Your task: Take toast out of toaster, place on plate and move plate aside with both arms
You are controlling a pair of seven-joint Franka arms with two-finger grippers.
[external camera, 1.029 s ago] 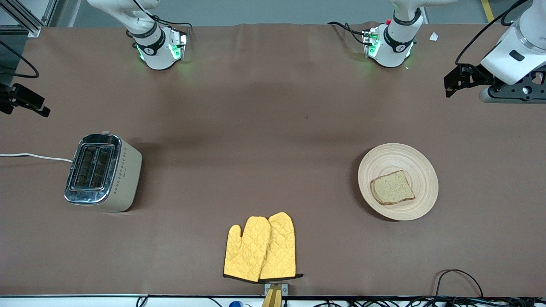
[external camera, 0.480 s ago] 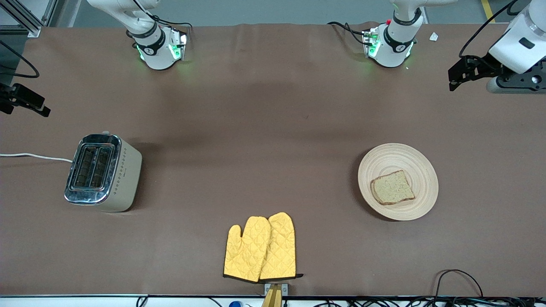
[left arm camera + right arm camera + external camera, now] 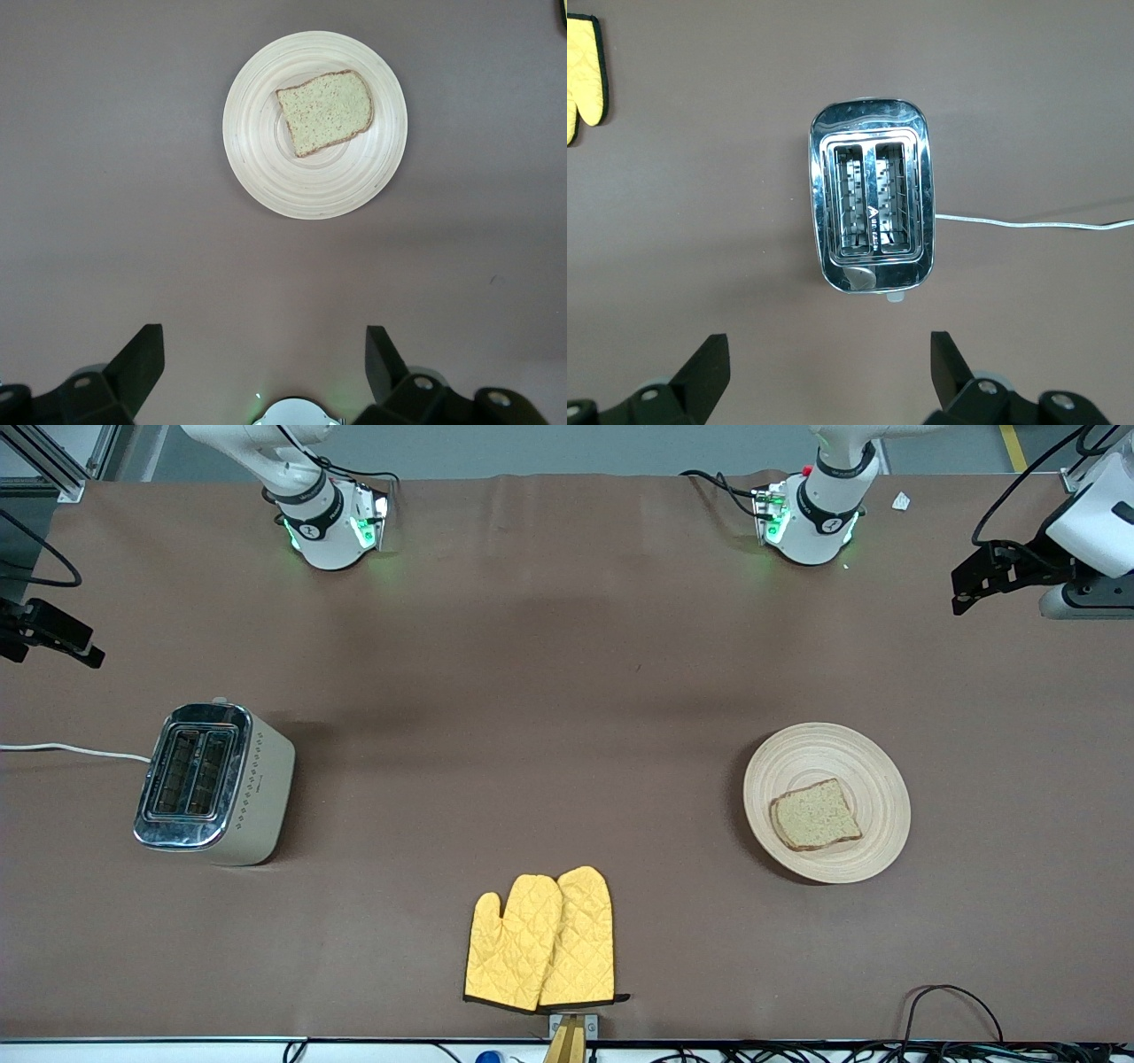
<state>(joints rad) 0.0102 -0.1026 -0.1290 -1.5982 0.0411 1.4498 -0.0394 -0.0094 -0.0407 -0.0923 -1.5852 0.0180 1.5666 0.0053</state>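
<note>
The toast [image 3: 815, 815] lies flat on the round pale wooden plate [image 3: 802, 748] toward the left arm's end of the table. Both show in the left wrist view, the toast [image 3: 324, 111] on the plate [image 3: 301, 181]. My left gripper [image 3: 970, 589] hangs high over the table edge at the left arm's end, well apart from the plate, open and empty [image 3: 264, 341]. My right gripper [image 3: 62, 642] waits high over the right arm's end of the table, open and empty [image 3: 829, 347], with the toaster [image 3: 871, 208] below it.
The silver and beige toaster [image 3: 213, 784] stands toward the right arm's end, both slots empty, its white cord running off the table. A pair of yellow oven mitts [image 3: 542, 939] lies near the front edge; one shows in the right wrist view [image 3: 585, 75].
My left gripper has drawn back toward the left arm's end of the table, away from the plate. The right arm, toast and plate have not moved.
</note>
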